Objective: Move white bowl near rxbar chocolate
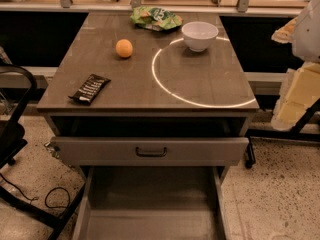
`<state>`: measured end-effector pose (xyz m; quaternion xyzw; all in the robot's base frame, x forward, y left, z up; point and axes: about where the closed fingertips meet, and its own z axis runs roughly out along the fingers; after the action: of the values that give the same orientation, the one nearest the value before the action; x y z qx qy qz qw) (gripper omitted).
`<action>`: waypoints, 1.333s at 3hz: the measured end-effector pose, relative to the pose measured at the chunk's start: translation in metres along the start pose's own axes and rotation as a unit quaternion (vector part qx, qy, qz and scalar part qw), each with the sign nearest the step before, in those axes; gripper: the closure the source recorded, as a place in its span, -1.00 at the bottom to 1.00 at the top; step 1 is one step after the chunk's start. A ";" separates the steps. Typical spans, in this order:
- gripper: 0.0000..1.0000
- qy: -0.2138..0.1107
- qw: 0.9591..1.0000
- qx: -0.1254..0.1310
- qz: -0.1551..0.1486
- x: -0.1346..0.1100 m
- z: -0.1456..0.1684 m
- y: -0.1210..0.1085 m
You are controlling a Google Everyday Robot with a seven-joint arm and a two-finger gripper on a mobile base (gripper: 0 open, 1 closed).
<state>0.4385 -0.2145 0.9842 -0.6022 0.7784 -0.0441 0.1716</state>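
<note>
The table [200, 91] fills most of the view, and all four things lie on its top. Below its front edge two drawers stand out. The upper drawer [150, 151] is pulled out a little and its inside is dark, so its contents cannot be told. The lower drawer [150, 219] is pulled far out and shows only a bare floor.

The gripper [299, 91], as I take the pale blocks to be, hangs off the table's right edge, well apart from everything on top. It is wide open, and it carries nothing that can be seen.

The green snack bag [156, 18] lies at the middle of the back edge. Just beside it, toward the back right corner, stands the white bowl [200, 35], upright, with nothing visible inside it. The rxbar chocolate [90, 88] lies flat near the front left corner, well apart from the bowl. The orange [124, 48] sits between them, nearer the left edge.

Judging by this, the task is at its start: the bowl is not yet grasped. The next move calls for reaching in over the right edge to the bowl's rim, then carrying it diagonally toward the front left corner, passing in front of the orange and setting it down beside the bar, not on it.
</note>
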 end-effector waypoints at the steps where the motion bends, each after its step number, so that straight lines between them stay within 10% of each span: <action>1: -1.00 0.000 1.000 0.000 0.000 0.000 0.000 0.000; 2: -1.00 0.006 0.999 0.039 -0.012 -0.009 0.006 -0.028; 4: -1.00 0.017 0.974 0.197 -0.107 -0.067 0.028 -0.175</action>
<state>0.6238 -0.1937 1.0203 -0.6356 0.6883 -0.2248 0.2677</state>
